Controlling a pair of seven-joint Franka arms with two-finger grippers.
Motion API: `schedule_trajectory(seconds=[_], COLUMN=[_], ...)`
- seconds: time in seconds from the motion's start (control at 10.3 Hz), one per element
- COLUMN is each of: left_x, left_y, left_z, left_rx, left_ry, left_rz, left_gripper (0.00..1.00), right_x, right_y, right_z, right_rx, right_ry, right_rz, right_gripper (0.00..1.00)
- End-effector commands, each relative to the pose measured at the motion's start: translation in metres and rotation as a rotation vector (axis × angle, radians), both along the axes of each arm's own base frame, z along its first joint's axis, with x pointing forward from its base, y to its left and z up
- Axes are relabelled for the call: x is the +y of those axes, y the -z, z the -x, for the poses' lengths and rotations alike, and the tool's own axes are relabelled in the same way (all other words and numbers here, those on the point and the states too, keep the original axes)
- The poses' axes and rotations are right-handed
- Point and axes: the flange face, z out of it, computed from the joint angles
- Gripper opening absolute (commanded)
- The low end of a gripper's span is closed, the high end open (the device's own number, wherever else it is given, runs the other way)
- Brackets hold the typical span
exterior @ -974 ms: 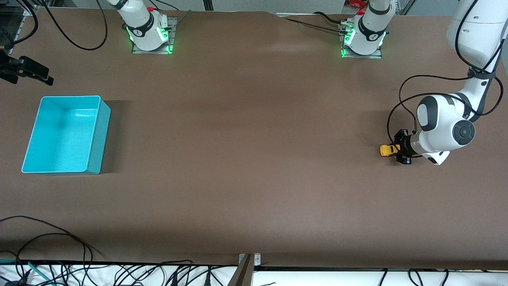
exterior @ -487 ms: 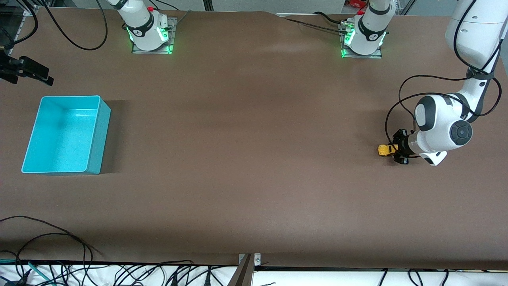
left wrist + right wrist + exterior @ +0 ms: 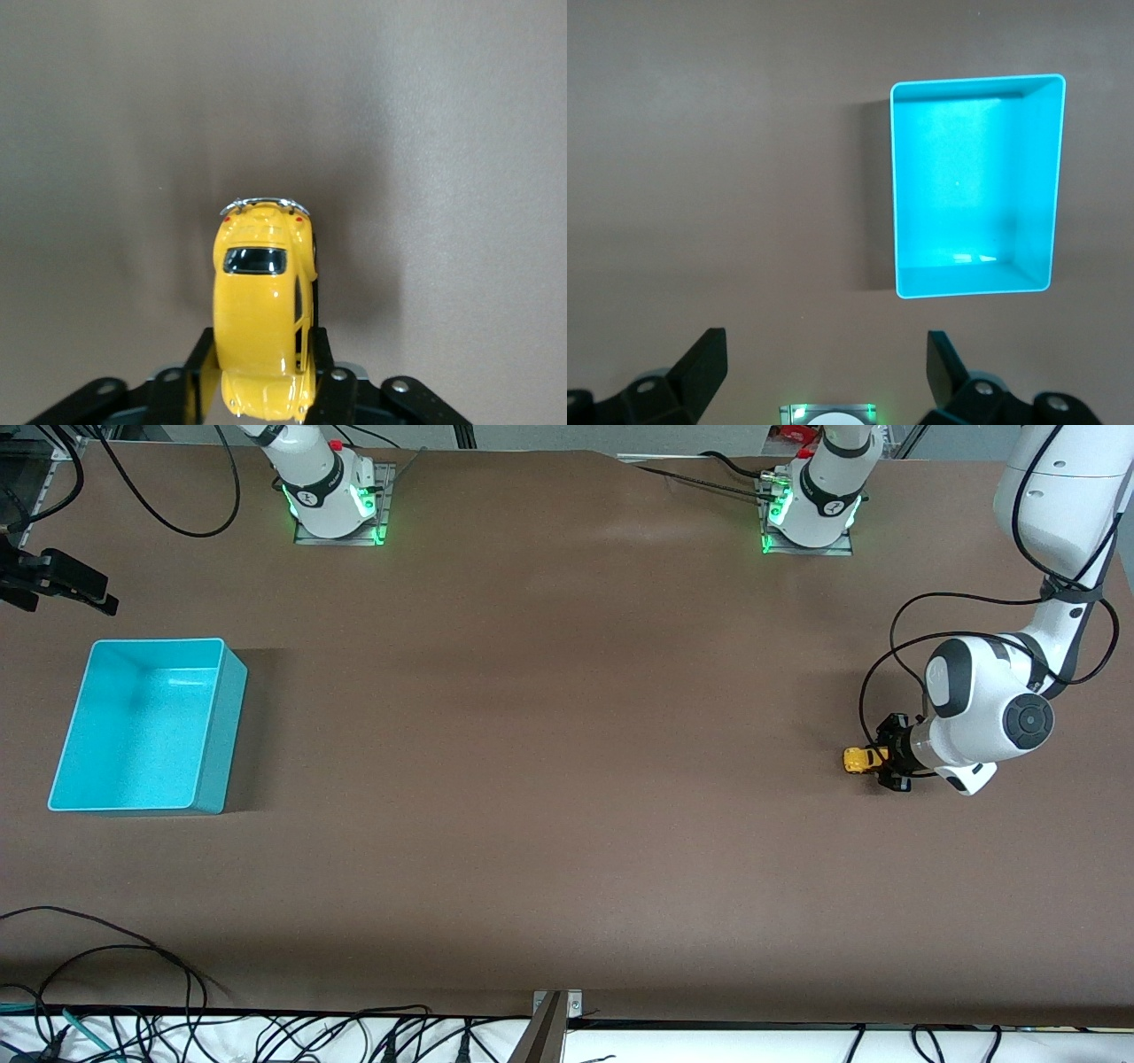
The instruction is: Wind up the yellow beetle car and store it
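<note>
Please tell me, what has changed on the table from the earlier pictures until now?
The left gripper, around the yellow beetle car, slid it a little along the table toward the right arm's end, mostly during the first half second. The grip loosened; the fingers are opening at the car's sides. The turquoise bin stayed in place, with nothing in it. The right gripper hangs open, high above the table beside the bin.

Brown tabletop (image 3: 549,717) carrying two items. The turquoise bin (image 3: 146,726) sits open and upright toward the right arm's end. The yellow beetle car (image 3: 858,760) rests on its wheels toward the left arm's end, well apart from the bin.
</note>
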Motion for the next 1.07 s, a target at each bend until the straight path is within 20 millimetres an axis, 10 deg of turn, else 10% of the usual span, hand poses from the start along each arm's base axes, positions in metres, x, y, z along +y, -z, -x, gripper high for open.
schedule_trajectory(seconds=[0.0, 0.97], left_x=[-0.002, -0.004], left_y=[0.017, -0.029], left_z=[-0.004, -0.016], left_rx=[-0.018, -0.028], left_ry=[0.025, 0.053], left_rz=[0.002, -0.008], left_gripper=[1.00, 1.00], right_x=[0.004, 0.005], right_y=[-0.010, -0.008], right_z=[0.002, 0.002], right_rx=[-0.007, -0.001], right_ry=[0.002, 0.002], right_rz=[-0.001, 0.001], right_gripper=[1.00, 1.00])
